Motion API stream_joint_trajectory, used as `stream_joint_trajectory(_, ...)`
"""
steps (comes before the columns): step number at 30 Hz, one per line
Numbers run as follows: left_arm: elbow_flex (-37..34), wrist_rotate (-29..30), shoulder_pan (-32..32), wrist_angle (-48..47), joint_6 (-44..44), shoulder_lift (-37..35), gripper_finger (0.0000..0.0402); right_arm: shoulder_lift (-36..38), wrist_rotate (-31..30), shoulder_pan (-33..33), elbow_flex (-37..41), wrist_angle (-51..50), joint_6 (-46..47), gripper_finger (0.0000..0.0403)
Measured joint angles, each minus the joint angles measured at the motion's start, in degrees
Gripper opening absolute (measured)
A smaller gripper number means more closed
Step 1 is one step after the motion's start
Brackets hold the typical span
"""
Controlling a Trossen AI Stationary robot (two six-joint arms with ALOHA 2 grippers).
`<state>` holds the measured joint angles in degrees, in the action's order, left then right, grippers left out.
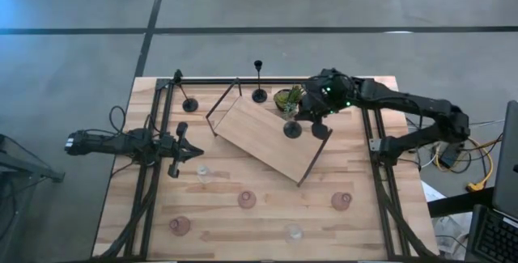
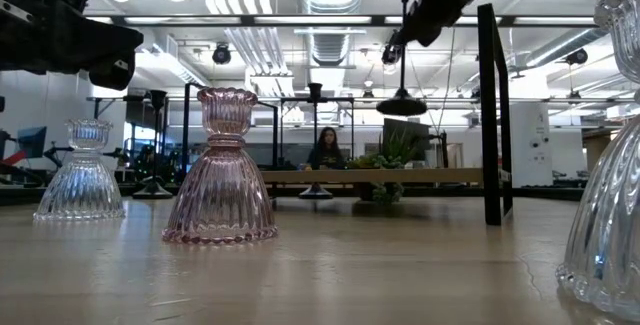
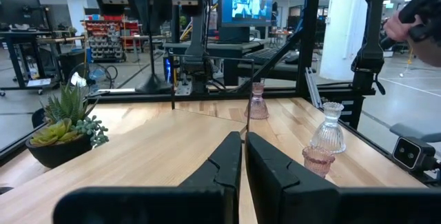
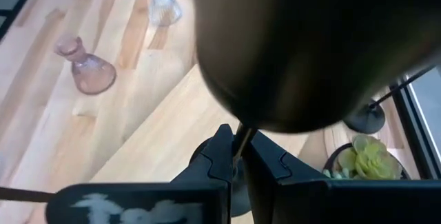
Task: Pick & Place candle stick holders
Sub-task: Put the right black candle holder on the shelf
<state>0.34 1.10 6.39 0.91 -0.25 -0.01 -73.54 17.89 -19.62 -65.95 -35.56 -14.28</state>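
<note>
From the high view I saw the right gripper [image 1: 303,116] over the wooden board [image 1: 271,137], clamped on a black candle stick holder [image 1: 292,129] whose round base hung above the board beside the potted plant [image 1: 287,99]. The left gripper [image 1: 197,151] waited, pinched shut and holding nothing, over the tabletop [image 1: 388,214]. Low down, a clear glass holder [image 2: 220,170] stood nearest. My right wrist view showed fingers [image 4: 213,158] gripping the thin stem [image 4: 240,141].

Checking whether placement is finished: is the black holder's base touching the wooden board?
Apart. In the low view the black holder, pinched in the right gripper, hangs with clear space above the wooden board.
</note>
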Motion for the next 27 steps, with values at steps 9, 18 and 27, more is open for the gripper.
stream_joint_trajectory(9, 0.0, 0.0, 0.0, 0.0, 0.0, 0.0, 0.0025, -5.6, -0.8, 0.0, 0.1, 0.4, -2.8, 0.0012)
stream_joint_trajectory(18, 0.0, 0.0, 0.0, 0.1, 0.0, 0.0, 0.0025, -8.8, -2.9, 0.0, 0.5, 2.2, -4.9, 0.001)
stream_joint_trajectory(27, 0.0, 0.0, 0.0, 0.3, 0.0, 0.0, 0.0025, -4.7, -3.0, -0.5, 11.3, 15.1, -2.2, 0.001)
